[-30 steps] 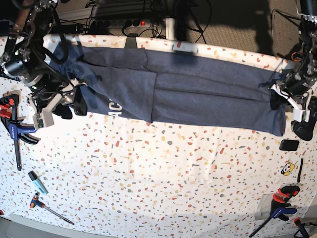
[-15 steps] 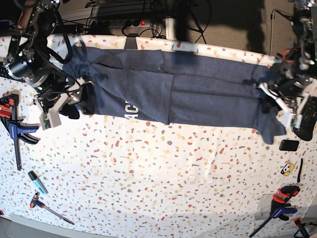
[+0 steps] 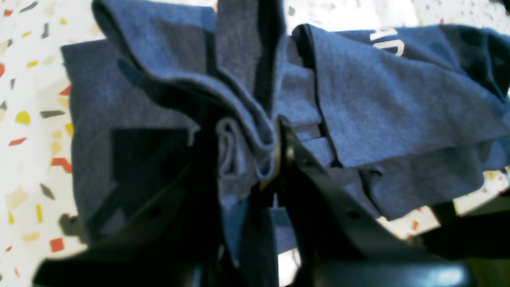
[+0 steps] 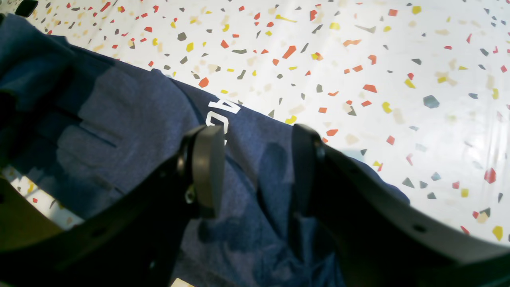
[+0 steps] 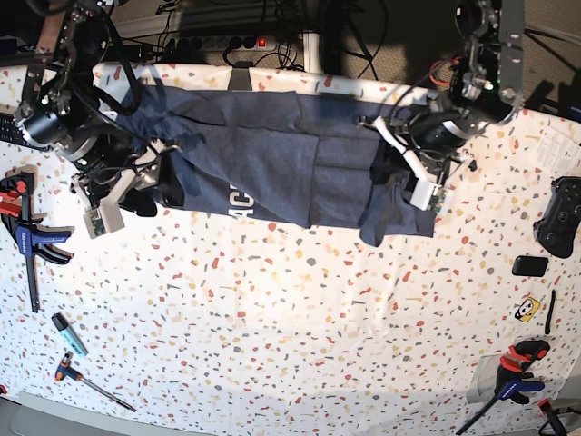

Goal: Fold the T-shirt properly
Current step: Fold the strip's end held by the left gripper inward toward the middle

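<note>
Fabric of the T-shirt [image 5: 272, 168] lies as a long band across the far part of the surface [image 5: 300, 336], already folded lengthwise, with one end gathered and lifted. Compared with a second ago, that end has travelled from the right side of the surface toward the middle of the garment, and the band is now visibly shorter; the opposite end has barely shifted. This indicates that the crosswise fold is under way and is not yet laid down. The left pincer [image 3: 255, 159] is nearly closed and clamps a bunched stack of layers, whose edges show as several rolled hems pressed between the jaws in the left wrist view. The right pincer [image 4: 255, 171] stands wide apart over the other end of the shirt; cloth passes between the two pads, but whether they press on it cannot be told from the pictures. The knit is a heathered navy, matte and soft, draping in loose pleats where it hangs from the grip. White block lettering [image 4: 221, 113] shows at the near edge of the fold. The surface is white and glossy with coloured terrazzo flecks. Clamps [image 5: 32, 241], a marker [image 5: 69, 333] and a game controller [image 5: 558, 213] lie well apart from the shirt.
</note>
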